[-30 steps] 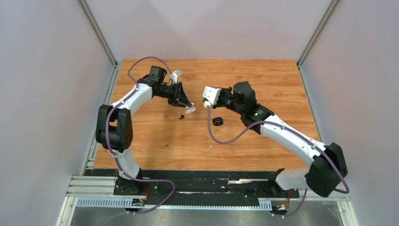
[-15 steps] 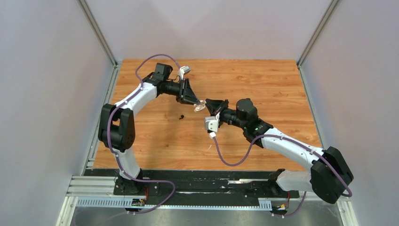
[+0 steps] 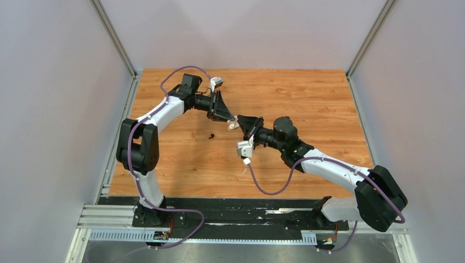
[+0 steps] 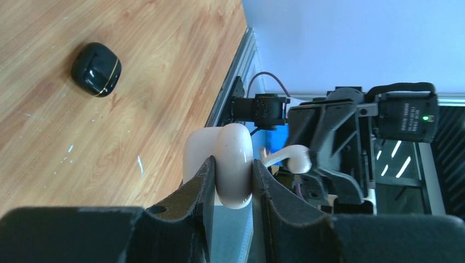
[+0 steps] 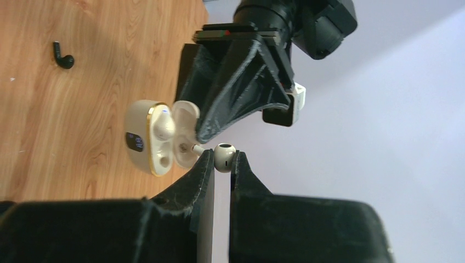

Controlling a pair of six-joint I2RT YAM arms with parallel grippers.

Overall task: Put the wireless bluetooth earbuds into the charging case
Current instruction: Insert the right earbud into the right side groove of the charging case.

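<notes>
Right jaws, nudged closer, pinch white earbud (image 5: 224, 156) just beside open case (image 5: 143, 137) clamped in left jaws.

Wood-grain tabletop (image 3: 323, 93) between plain pale walls (image 3: 49, 109), aluminium corner posts (image 3: 113, 37)

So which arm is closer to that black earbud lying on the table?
Left, narrowly. The left fingers, gripping the white case, hang just beyond and right of the black earbud; the right fingers, pinching a white earbud, meet them from farther right.
</notes>
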